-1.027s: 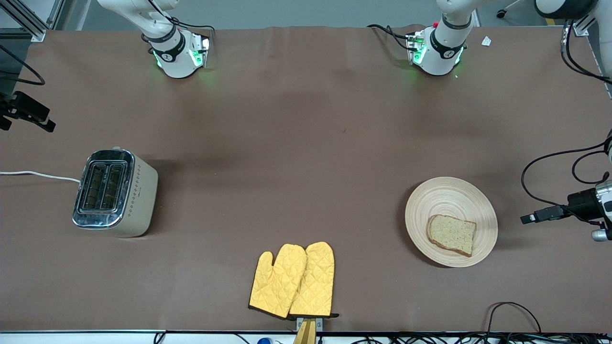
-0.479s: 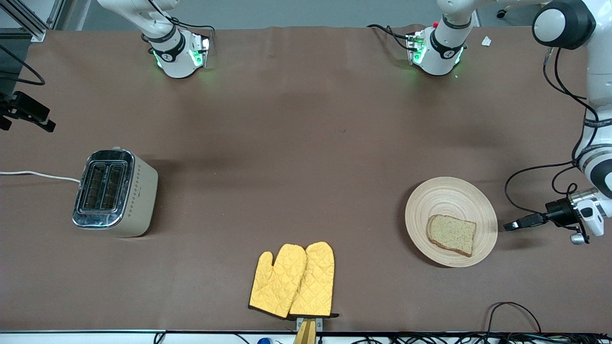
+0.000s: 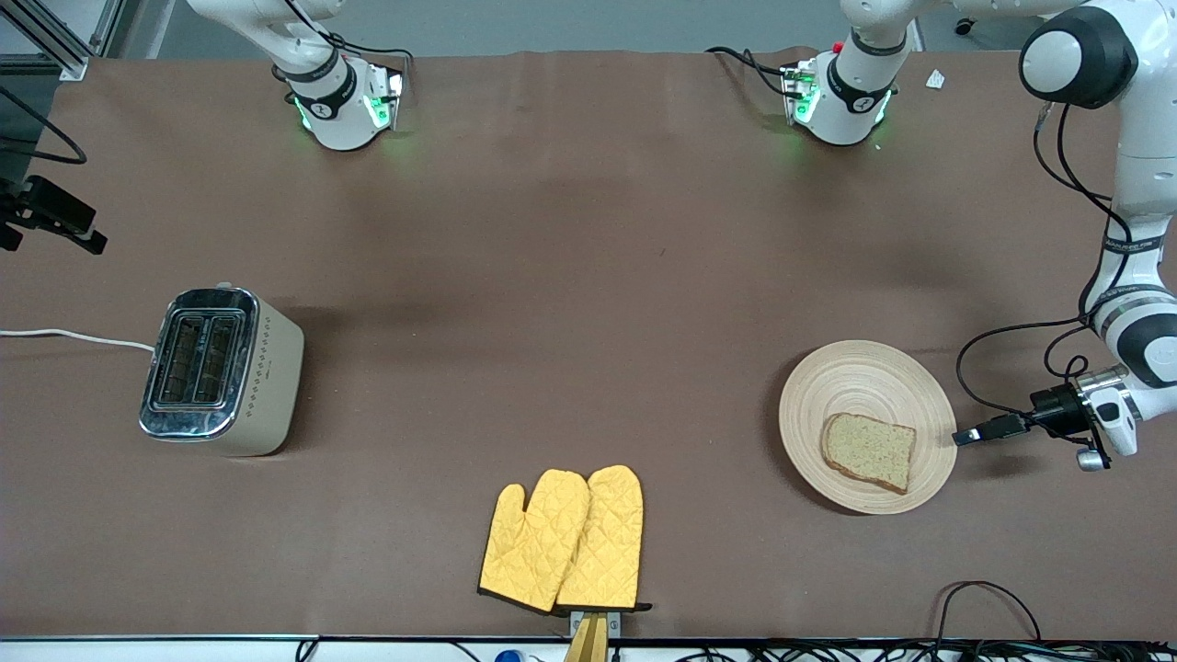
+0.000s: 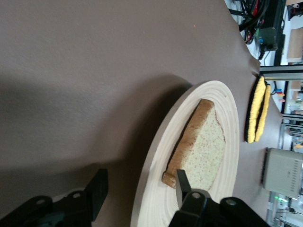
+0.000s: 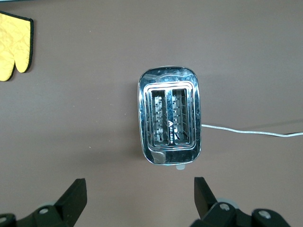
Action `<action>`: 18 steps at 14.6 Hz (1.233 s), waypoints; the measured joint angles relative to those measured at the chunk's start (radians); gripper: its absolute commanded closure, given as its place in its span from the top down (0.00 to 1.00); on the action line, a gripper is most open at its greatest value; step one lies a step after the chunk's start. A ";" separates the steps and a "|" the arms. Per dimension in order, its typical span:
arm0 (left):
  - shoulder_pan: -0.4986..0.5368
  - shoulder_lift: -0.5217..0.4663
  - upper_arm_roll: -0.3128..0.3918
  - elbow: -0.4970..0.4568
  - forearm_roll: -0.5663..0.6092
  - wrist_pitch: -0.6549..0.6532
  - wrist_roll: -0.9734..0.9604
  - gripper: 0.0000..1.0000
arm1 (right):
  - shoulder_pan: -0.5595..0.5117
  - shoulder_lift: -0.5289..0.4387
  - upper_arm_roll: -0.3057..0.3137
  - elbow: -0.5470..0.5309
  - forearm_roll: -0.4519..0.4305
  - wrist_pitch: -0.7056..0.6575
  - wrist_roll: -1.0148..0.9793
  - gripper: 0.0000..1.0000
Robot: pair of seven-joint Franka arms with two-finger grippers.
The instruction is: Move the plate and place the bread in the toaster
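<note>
the left gripper is hovering low, fingers spread wide astride the plate's rim, gripping nothing. the bread is lying on the plate. the right gripper is waiting wide open and empty above the toaster, at the right arm's end.
</note>
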 measured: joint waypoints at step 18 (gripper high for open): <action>-0.002 0.033 -0.105 0.023 -0.028 -0.100 0.060 0.00 | 0.000 0.000 0.000 0.000 0.000 0.000 0.000 1.00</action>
